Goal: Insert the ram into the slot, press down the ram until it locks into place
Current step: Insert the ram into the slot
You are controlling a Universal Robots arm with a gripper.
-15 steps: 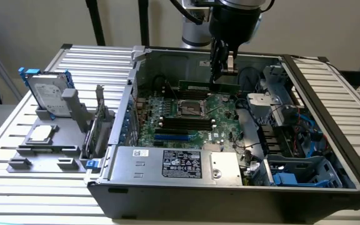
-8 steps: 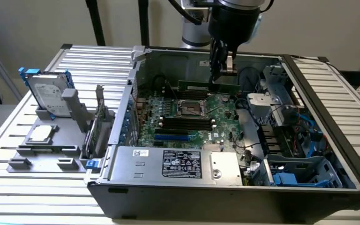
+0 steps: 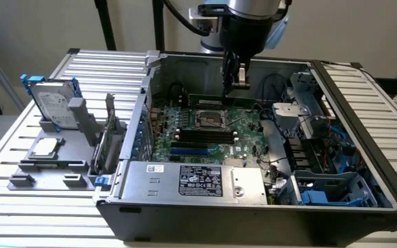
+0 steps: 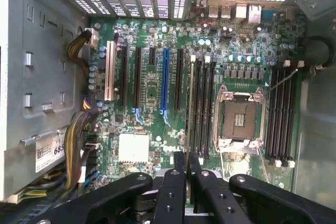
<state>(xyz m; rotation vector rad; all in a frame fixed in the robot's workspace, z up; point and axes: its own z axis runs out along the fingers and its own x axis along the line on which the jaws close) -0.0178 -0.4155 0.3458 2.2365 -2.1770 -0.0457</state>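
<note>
Starting at the exterior view's left, a blue socket (image 3: 188, 151) is seen near the front of the board (image 3: 243, 132). Just behind it the bank of black slots (image 3: 205, 135) is laid with its long axis across the view, left to right. Higher in the picture the ram (image 3: 212, 98) is seen, level and on edge, its long axis lying the same way as the slots. It is judged to be held in the air above the board and not yet seated. Over its right part the gripper (image 3: 234, 89) is pointed straight down, so the slots are placed below the gripper.

In the wrist view the ram (image 4: 190, 108) is taken to be the thin pale strip drawn out from between the fingertips. It is set between the blue socket (image 4: 165, 87) and the uncovered black slots (image 4: 206, 108). The strip is lined up parallel with the slots and is laid over the bank's edge on the blue socket's side. The gripper (image 4: 187, 169) is shown with its fingers (image 4: 177, 174) drawn nearly together, with a thin gap left, and it is judged to be clamped on the ram's upper edge.
</note>
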